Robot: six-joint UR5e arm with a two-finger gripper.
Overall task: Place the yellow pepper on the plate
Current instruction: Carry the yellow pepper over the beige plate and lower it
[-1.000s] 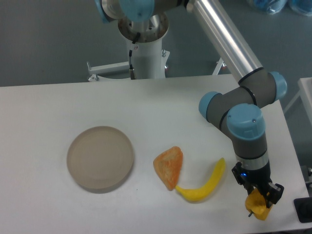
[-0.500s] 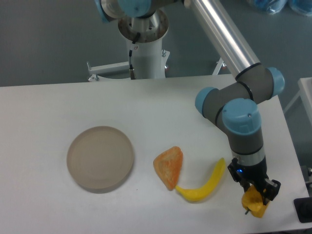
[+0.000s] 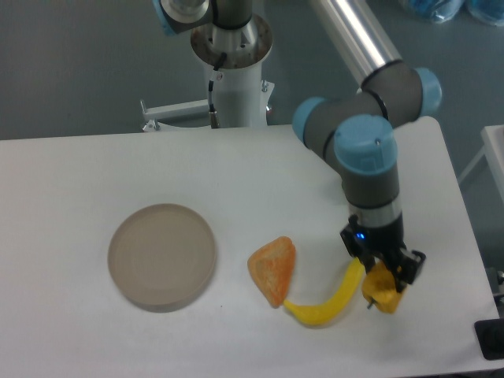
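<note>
My gripper [image 3: 383, 277] is shut on the yellow pepper [image 3: 382, 288], a small yellow-orange piece with a tiny dark stem, held well above the table right of the banana's upper tip. The plate [image 3: 162, 254], a round beige disc with a low rim, lies at the left of the table, far from the gripper, with nothing on it.
A long curved yellow banana [image 3: 331, 297] lies just left of the gripper. An orange wedge-shaped piece [image 3: 273, 269] lies between the banana and the plate. The table's right edge [image 3: 465, 236] is close to the arm. The robot's base column [image 3: 234, 71] stands at the back.
The gripper has lifted the yellow pepper and carried it left and away from the table's front right corner, toward the banana's tip. The other things have not moved.
</note>
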